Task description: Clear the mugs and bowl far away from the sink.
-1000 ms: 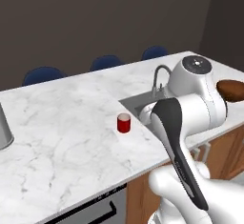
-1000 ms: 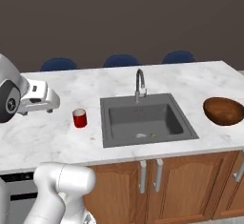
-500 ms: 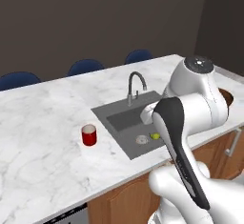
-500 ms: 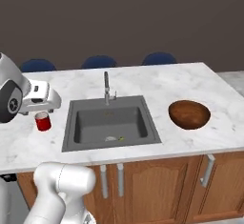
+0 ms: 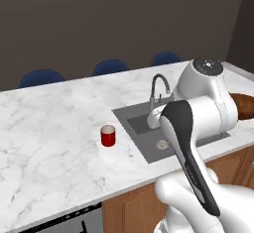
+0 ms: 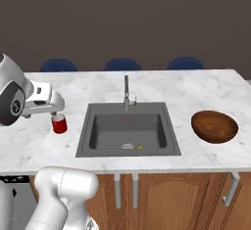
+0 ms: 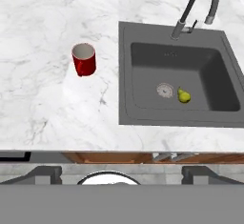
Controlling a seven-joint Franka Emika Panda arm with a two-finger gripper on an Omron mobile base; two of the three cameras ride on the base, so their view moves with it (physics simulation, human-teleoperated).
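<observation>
A bright red mug with a pale inside stands upright on the white marble counter, left of the sink; it shows as the red mug and again as the red mug. The dark grey sink has a chrome faucet at its back rim. The brown wooden bowl rests on the counter right of the sink, and its edge peeks out behind the arm. My gripper hangs high above the counter's front edge, open and empty, apart from the mug.
A small yellow-green pear lies by the drain in the basin. Three blue chairs stand behind the counter. Wooden cabinet doors run below the front edge. My own arm blocks much of the left base view.
The whole picture has shifted in both base views, so the base has driven along the counter. The mug, bowl and sink stay where they were. The gripper stays open.
</observation>
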